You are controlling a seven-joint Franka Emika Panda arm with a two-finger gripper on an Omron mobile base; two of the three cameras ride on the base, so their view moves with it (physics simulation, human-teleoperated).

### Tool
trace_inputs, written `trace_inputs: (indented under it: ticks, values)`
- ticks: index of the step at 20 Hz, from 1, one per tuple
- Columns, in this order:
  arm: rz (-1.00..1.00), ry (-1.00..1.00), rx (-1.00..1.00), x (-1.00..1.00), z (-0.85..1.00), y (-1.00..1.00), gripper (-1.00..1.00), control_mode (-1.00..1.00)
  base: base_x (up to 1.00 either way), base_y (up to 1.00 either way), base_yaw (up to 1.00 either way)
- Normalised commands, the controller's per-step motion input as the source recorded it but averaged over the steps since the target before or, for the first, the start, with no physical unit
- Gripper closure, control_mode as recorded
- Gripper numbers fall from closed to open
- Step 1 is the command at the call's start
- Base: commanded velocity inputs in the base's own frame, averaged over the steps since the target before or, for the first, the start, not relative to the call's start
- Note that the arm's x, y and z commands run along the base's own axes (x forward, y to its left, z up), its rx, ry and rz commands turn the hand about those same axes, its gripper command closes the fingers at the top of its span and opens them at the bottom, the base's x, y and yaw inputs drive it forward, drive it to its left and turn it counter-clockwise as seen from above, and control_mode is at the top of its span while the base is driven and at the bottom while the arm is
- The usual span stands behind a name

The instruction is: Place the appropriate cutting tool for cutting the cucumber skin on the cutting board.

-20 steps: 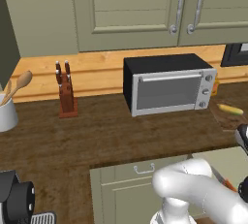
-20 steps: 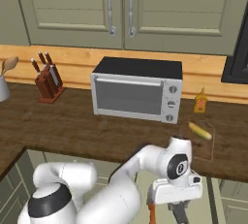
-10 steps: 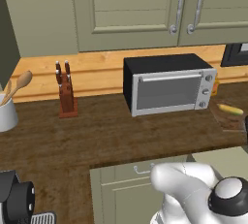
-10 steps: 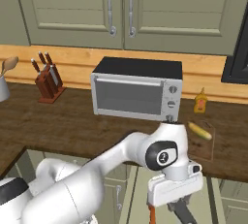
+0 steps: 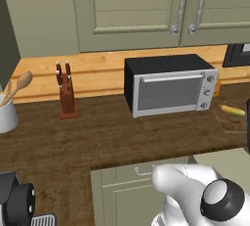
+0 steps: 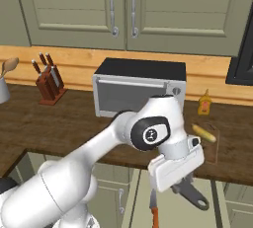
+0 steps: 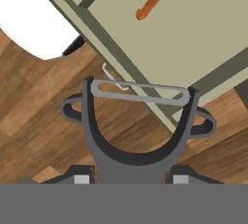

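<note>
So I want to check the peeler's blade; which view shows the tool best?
The hand view: the peeler faces the camera between the claw tips, its blade and dark Y-frame clear. The right base view shows just its dark handle below the hand.

Glossy white rounded arm (image 6: 99, 158) segments, a dark grey joint cap, and a boxy white wrist.
</note>
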Motion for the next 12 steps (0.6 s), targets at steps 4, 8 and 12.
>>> trace_inputs:
  ticks: [4, 8, 12]
  values:
    - [0.08, 0.00, 0.07, 0.72, 0.26, -0.34, 1.00, -1.00, 0.00, 0.00, 0.00]
    - [0.05, -0.04, 0.12, 0.66, 0.00, -0.37, 1.00, -1.00, 0.00, 0.00, 0.00]
    - [0.05, -0.11, 0.05, 0.54, -0.12, -0.20, 1.00, -1.00, 0.00, 0.00, 0.00]
